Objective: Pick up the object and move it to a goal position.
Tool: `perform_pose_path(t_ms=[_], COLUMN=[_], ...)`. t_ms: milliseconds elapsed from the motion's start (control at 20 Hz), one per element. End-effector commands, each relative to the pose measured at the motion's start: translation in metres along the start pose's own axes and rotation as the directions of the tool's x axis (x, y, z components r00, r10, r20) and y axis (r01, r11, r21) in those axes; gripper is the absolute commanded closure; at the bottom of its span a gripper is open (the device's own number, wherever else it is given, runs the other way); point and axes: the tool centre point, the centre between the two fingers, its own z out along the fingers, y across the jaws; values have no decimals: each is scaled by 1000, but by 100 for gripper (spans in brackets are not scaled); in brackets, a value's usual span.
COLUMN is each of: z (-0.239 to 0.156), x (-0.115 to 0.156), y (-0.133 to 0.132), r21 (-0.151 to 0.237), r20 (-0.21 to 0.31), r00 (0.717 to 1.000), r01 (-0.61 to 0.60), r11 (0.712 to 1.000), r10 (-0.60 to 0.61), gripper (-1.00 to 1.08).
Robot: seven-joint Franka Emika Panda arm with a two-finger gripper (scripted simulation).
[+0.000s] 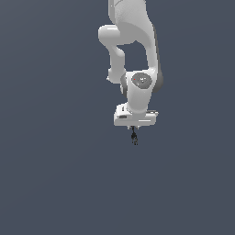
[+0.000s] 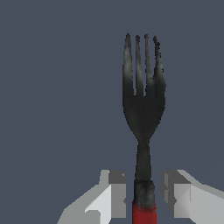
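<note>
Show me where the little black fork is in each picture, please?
Exterior view: the fork is a tiny dark sliver sticking out just below the white tool, near the middle of the picture.
Wrist view: the fork looks big, prongs pointing away from the camera, its red end between the tool's fingers.
Shared landmark: the white tool beside the fork's handle.

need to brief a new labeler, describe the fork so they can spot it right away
Start at the big white robot arm against the plain grey background and follow it down to the gripper. The fork is the tiny dark sliver poking out just below it. In the wrist view it is a black four-pronged fork with a red handle end, lying between the two grey fingers.
</note>
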Motion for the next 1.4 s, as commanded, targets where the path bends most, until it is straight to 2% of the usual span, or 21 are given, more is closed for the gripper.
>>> perform_pose_path(t_ms=[0, 900, 1350], z=[-24, -205, -261], x=[6, 59, 78], y=[0, -2, -3], r21=[0, 1, 0], r20=[-1, 0, 1], r00=[1000, 1000, 1000], r01=[0, 0, -1], r11=[1000, 1000, 1000], r10=[0, 0, 1], gripper=[108, 108, 108])
